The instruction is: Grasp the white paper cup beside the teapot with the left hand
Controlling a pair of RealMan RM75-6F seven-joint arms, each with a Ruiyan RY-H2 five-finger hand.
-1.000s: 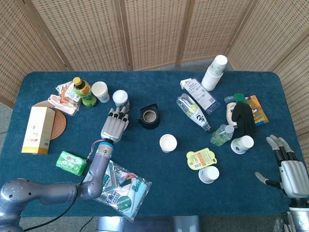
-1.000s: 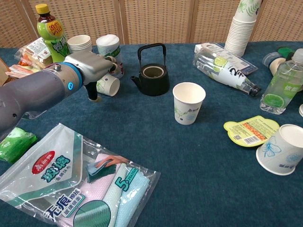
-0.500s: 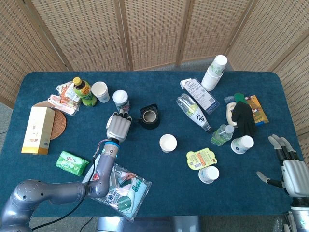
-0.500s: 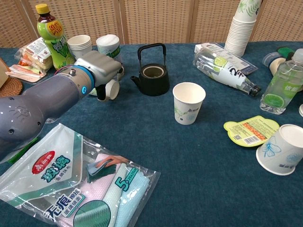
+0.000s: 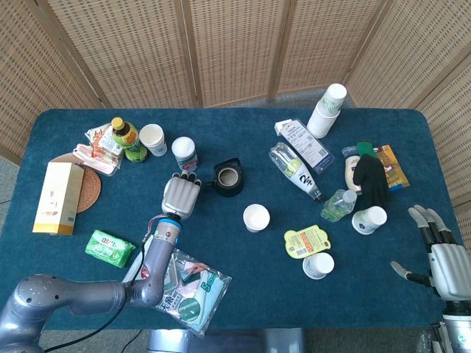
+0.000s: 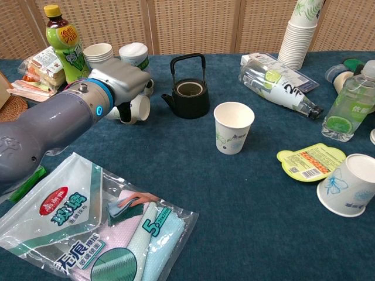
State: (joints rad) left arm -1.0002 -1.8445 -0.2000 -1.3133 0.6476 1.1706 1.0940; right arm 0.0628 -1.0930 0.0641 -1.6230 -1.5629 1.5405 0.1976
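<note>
Left hand [image 6: 120, 79] curls over a tipped white paper cup [image 6: 139, 108] beside the black iron teapot [image 6: 188, 89], apparently mid-grasp; next, lifting needs a firm grip.

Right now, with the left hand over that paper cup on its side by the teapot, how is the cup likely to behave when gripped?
The paper cup lies on its side, so it may roll if nudged. Thin paper with an open mouth will probably crush under a firm squeeze. It looks empty, so likely very light for the left hand.
</note>
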